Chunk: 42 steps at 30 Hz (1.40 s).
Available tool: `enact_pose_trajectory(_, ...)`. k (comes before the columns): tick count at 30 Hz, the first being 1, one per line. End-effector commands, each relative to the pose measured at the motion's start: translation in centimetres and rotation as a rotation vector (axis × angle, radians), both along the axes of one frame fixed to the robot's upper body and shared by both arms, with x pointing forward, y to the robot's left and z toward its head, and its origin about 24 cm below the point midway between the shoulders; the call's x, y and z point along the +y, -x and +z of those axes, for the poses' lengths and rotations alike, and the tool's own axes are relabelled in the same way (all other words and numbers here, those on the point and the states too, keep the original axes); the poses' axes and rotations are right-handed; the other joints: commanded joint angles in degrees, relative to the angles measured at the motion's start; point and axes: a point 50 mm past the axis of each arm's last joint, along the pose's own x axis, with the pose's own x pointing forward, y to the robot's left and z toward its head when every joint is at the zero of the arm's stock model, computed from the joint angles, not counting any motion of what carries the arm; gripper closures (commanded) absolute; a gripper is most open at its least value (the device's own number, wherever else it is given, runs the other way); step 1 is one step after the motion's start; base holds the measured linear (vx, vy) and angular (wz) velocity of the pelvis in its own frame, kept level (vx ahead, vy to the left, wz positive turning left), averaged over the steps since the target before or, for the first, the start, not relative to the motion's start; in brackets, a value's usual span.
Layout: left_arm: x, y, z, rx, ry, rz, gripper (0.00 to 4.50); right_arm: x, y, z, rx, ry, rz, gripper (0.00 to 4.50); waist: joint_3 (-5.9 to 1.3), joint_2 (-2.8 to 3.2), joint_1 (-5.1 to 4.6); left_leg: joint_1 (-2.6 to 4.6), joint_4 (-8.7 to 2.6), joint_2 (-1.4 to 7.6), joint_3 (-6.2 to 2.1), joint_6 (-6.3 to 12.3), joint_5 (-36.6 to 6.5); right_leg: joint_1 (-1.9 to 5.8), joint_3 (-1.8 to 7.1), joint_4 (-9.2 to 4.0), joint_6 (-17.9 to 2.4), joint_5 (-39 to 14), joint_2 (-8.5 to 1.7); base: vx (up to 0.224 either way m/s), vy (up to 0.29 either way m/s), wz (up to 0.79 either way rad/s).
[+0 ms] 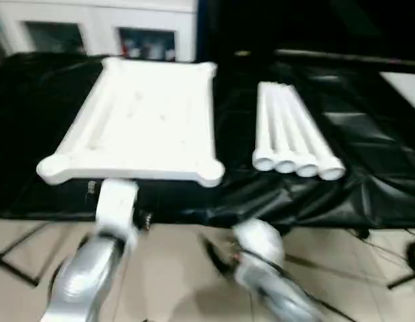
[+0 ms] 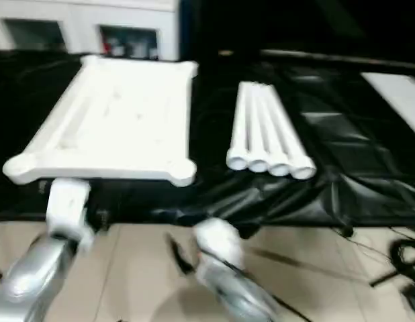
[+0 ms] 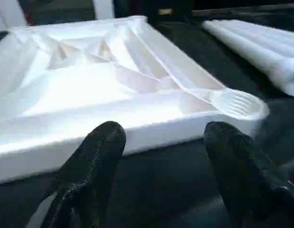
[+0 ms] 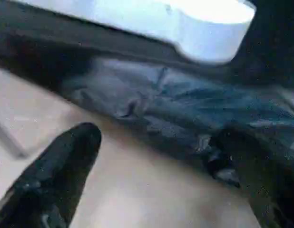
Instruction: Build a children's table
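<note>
The white table top [image 1: 140,121] lies underside up on the black-covered bench, ribs and round corner sockets [image 3: 237,102] showing. To its right, several white legs [image 1: 291,134] lie side by side, flared ends toward me. My left gripper [image 3: 166,135] is open, empty, and just short of the top's near edge. My left forearm [image 1: 93,268] reaches up toward that edge. My right gripper [image 4: 161,142] is open and empty, about level with the bench top in front of the bench, facing the top's near right corner [image 4: 209,33]. My right forearm [image 1: 261,255] sits in front of the bench edge.
A crinkled black sheet [image 1: 342,194] covers the bench and hangs over its front edge. Beige floor tiles [image 1: 174,268] lie below, with thin black stand legs [image 1: 19,261] at left and cables [image 1: 409,261] at right. White cabinets [image 1: 93,30] stand behind.
</note>
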Motion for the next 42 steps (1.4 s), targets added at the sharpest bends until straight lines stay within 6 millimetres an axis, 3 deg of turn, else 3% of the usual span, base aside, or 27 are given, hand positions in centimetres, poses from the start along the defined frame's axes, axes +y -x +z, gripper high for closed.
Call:
enact_pose_trajectory(1, 0.2, -1.4, 0.6, -0.027, 0.017, 0.049, 1.32, 4.2, -2.2, 4.3, -0.033, -0.155, -0.114, 0.00, -1.77, 0.81, 0.11, 0.63, -4.34, 2.57, -1.87, -2.42, -12.3, 1.20, 2.74, -3.83, -7.7, -1.6, -4.04, 0.000, 0.000, 0.00)
enact_pose_trajectory(2, 0.2, -1.7, 0.8, -0.035, 0.022, 0.055, 1.32, 2.3, -3.3, 6.4, -0.088, -0.189, -0.138, 0.00, -1.51, 0.78, 0.08, 0.53, -4.46, 2.14, -1.80, -1.92, -13.3, 1.50, 2.85, -4.08, -6.6, -2.2, -3.38, 0.000, 0.000, 0.00)
enact_pose_trajectory(3, 0.1, -1.9, 1.0, -0.041, 0.025, 0.059, 1.32, 0.9, -3.8, 7.9, -0.132, -0.213, -0.150, 0.00, -1.73, 1.24, 0.56, 0.94, -4.66, 2.70, -2.24, -1.63, -14.4, 1.58, 2.84, -3.69, -5.8, -1.0, -3.43, 0.000, 0.000, 0.00)
enact_pose_trajectory(4, -0.1, -2.5, 1.2, -0.043, 0.034, 0.059, 1.32, -4.3, -4.3, 12.6, -0.274, -0.260, -0.142, 0.00, -1.91, 0.33, 0.36, 0.45, -4.64, 2.87, -2.49, -1.00, -13.4, 2.34, 2.74, -3.31, -5.2, 0.8, -3.57, -0.055, 0.015, 0.00)
enact_pose_trajectory(5, -0.2, -2.5, 1.1, -0.034, 0.034, 0.055, 1.32, -5.2, -4.2, 13.2, -0.297, -0.265, -0.147, 0.00, -2.44, 0.28, 0.84, 0.55, -4.30, 3.17, -2.59, -0.78, -11.8, 2.42, 2.75, -2.97, -5.2, 2.7, -4.07, -0.061, 0.028, -0.06)
enact_pose_trajectory(6, -0.2, -2.5, 1.0, -0.033, 0.034, 0.055, 1.32, -5.3, -4.2, 13.3, -0.299, -0.266, -0.147, 0.00, -2.22, 0.09, 0.75, 0.23, -4.04, 2.89, -2.34, 0.05, -8.6, 2.01, 2.73, -2.77, -5.0, 4.8, -4.03, -0.061, 0.028, -0.06)
enact_pose_trajectory(7, -0.3, -2.5, 0.9, -0.024, 0.036, 0.051, 1.32, -5.8, -4.1, 13.6, -0.310, -0.268, -0.155, 0.00, -1.76, 0.63, 1.10, 0.53, -4.17, 2.79, -1.96, -0.28, -9.7, 1.35, 2.81, -3.39, -4.8, 1.5, -4.03, 0.000, 0.000, 0.00)
enact_pose_trajectory(9, -0.4, -2.2, 0.6, -0.023, 0.016, 0.037, 1.32, -6.1, -3.8, 13.7, -0.305, -0.273, -0.122, 0.00, -1.84, 0.46, 1.21, 0.52, -4.17, 2.60, -1.77, -1.07, -11.2, 1.30, 2.96, -3.86, -4.8, -2.3, -4.07, 0.000, 0.000, 0.00)
enact_pose_trajectory(10, -0.5, -1.9, 0.3, -0.020, 0.009, 0.022, 1.32, -6.8, -3.8, 12.7, -0.267, -0.263, -0.086, 0.00, -1.82, 0.75, 1.31, 0.55, -4.38, 2.69, -1.90, -1.42, -12.2, 1.30, 2.94, -4.01, -4.7, -3.6, -4.16, 0.000, 0.000, 0.00)
enact_pose_trajectory(12, -0.6, -1.7, -0.1, -0.010, 0.004, 0.007, 1.32, -7.8, -3.8, 11.4, -0.225, -0.236, -0.062, 0.00, -1.78, 0.10, 1.27, 1.16, -4.46, 2.88, -2.04, -2.78, -18.4, 0.95, 2.79, -4.58, -4.4, -9.7, -3.81, 0.000, 0.000, 0.00)
enact_pose_trajectory(13, -0.7, -1.4, -0.5, 0.002, -0.013, -0.008, 1.32, -8.9, -3.6, 10.1, -0.193, -0.203, -0.042, 0.00, -1.82, -0.20, 1.50, 1.08, -4.47, 2.88, -2.10, -2.81, -19.5, 1.02, 2.79, -4.89, -4.2, -11.7, -3.91, 0.000, 0.000, 0.00)
enact_pose_trajectory(14, -0.8, -1.2, -0.8, 0.013, -0.028, -0.019, 1.32, -9.8, -3.4, 9.2, -0.148, -0.196, -0.032, 0.00, -1.64, -0.02, 1.42, 1.03, -4.46, 2.84, -2.03, -2.55, -20.6, 0.66, 2.89, -5.02, -4.4, -12.9, -3.86, 0.000, 0.000, 0.00)
enact_pose_trajectory(15, -0.8, -0.9, -1.1, 0.023, -0.042, -0.030, 1.32, -10.8, -3.3, 8.6, -0.098, -0.211, -0.044, 0.00, -1.94, -0.51, 1.53, 0.80, -4.17, 2.72, -1.93, -1.64, -19.7, 0.77, 3.06, -5.04, -4.5, -12.7, -3.98, 0.000, 0.000, 0.00)
enact_pose_trajectory(17, -0.6, -0.9, -1.1, 0.028, -0.052, -0.014, 1.32, -11.5, -3.8, 8.7, -0.083, -0.252, -0.079, 0.00, -1.96, -0.56, 1.67, 0.03, -4.16, 2.68, -2.00, -0.24, -16.0, 1.15, 3.08, -4.80, -5.6, -10.9, -4.26, 0.000, 0.000, 0.00)
enact_pose_trajectory(18, -0.5, -0.9, -1.1, 0.027, -0.049, -0.003, 1.32, -12.0, -4.2, 8.9, -0.081, -0.275, -0.101, 0.00, -1.99, 0.04, 1.65, 0.05, -4.14, 2.79, -1.98, 0.32, -14.5, 1.01, 3.03, -4.74, -6.3, -9.6, -4.30, 0.000, 0.000, 0.00)
enact_pose_trajectory(20, -0.5, -1.1, -0.9, 0.017, -0.042, 0.010, 1.32, -12.3, -4.8, 9.1, -0.072, -0.303, -0.129, 0.00, -1.82, -0.05, 1.45, 0.06, -4.16, 2.76, -1.99, 0.28, -13.7, 1.11, 2.82, -4.69, -6.9, -10.5, -4.24, 0.000, 0.000, 0.00)
enact_pose_trajectory(23, -0.5, -1.4, -0.4, -0.027, -0.064, 0.015, 1.32, -12.7, -5.6, 9.7, -0.105, -0.314, -0.147, 0.00, -2.00, 0.54, 1.47, 0.35, -3.90, 2.74, -1.90, -0.29, -12.6, 1.02, 2.72, -4.65, -7.0, -9.4, -4.13, 0.000, 0.000, 0.00)
enact_pose_trajectory(28, -0.9, -2.0, 0.2, -0.059, -0.043, 0.037, 1.32, -12.3, -6.0, 9.0, -0.129, -0.183, -0.155, 0.00, -2.24, 0.50, 1.58, 0.10, -3.64, 2.70, -1.74, 0.06, -10.0, 1.20, 2.61, -4.20, -8.3, -5.1, -4.00, 0.000, 0.000, 0.00)
enact_pose_trajectory(32, -1.0, -2.3, 0.5, -0.049, -0.019, 0.038, 1.32, -11.8, -6.5, 9.1, -0.118, -0.195, -0.173, 0.00, -2.42, 0.44, 1.59, 0.14, -3.51, 2.69, -1.73, 0.51, -8.4, 1.48, 2.58, -3.72, -9.3, -1.6, -4.03, 0.000, 0.000, 0.00)
enact_pose_trajectory(35, -0.9, -2.6, 1.0, -0.056, 0.003, 0.046, 1.32, -11.0, -7.1, 9.5, -0.133, -0.156, -0.156, 0.00, -2.33, 0.15, 1.57, 0.42, -3.59, 2.59, -1.62, 0.21, -10.0, 1.61, 2.45, -3.82, -9.3, -3.5, -3.98, 0.000, 0.000, 0.00)
enact_pose_trajectory(36, -0.9, -2.7, 1.2, -0.065, 0.010, 0.043, 1.32, -10.5, -7.3, 9.6, -0.146, -0.122, -0.137, 0.00, -1.85, 0.77, 1.78, -2.29, -5.07, 1.27, -4.00, 5.40, -14.7, 4.25, -0.80, -4.45, -7.8, -10.9, -5.62, 0.000, 0.000, 0.00)
enact_pose_trajectory(37, -0.9, -2.7, 1.2, -0.065, 0.009, 0.042, 1.32, -10.5, -7.3, 9.6, -0.147, -0.121, -0.135, 0.00, -1.77, 0.91, 1.45, -1.60, -4.35, 0.79, -4.90, 7.34, -20.1, 4.37, -1.78, -5.88, -7.1, -20.8, -6.60, -0.008, -0.014, 0.38)
enact_pose_trajectory(38, -1.0, -2.7, 1.2, -0.072, -0.001, 0.039, 1.32, -10.0, -7.4, 9.7, -0.159, -0.125, -0.116, 0.00, -1.71, 0.76, 1.44, -2.11, -4.07, 0.70, -5.12, 7.69, -20.2, 5.31, -2.08, -6.69, -6.8, -24.5, -7.22, 0.023, -0.013, 0.54)
enact_pose_trajectory(39, -1.0, -2.7, 1.2, -0.071, -0.004, 0.040, 1.32, -9.9, -7.4, 9.8, -0.158, -0.139, -0.115, 0.00, -0.98, 1.17, 1.66, -1.84, -3.52, 0.53, -5.01, 6.97, -23.1, 6.21, -3.52, -8.47, -6.0, -34.9, -7.94, 0.023, -0.013, 0.54)
enact_pose_trajectory(40, -1.0, -2.8, 1.2, -0.070, -0.009, 0.042, 1.32, -9.6, -7.5, 9.9, -0.153, -0.159, -0.108, 0.00, -0.76, 1.19, 1.89, -1.71, -2.50, 0.29, -4.78, 6.29, -23.7, 7.47, -4.56, -9.98, -5.1, -42.1, -8.73, 0.038, -0.005, 0.58)
enact_pose_trajectory(41, -1.0, -2.8, 1.1, -0.070, -0.010, 0.043, 1.32, -9.5, -7.5, 10.0, -0.158, -0.163, -0.100, 0.00, -0.38, 1.28, 1.96, -1.09, -2.07, 0.24, -4.62, 6.03, -24.8, 7.53, -5.29, -10.71, -4.9, -44.5, -8.92, 0.059, 0.008, 0.59)
enact_pose_trajectory(42, -1.0, -2.7, 1.1, -0.069, -0.010, 0.043, 1.32, -9.5, -7.5, 10.1, -0.159, -0.166, -0.098, 0.00, -0.41, 1.52, 1.78, -0.90, -2.37, 0.71, -4.65, 5.64, -24.1, 8.52, -6.02, -10.87, -5.3, -43.2, -8.18, 0.059, 0.008, 0.59)
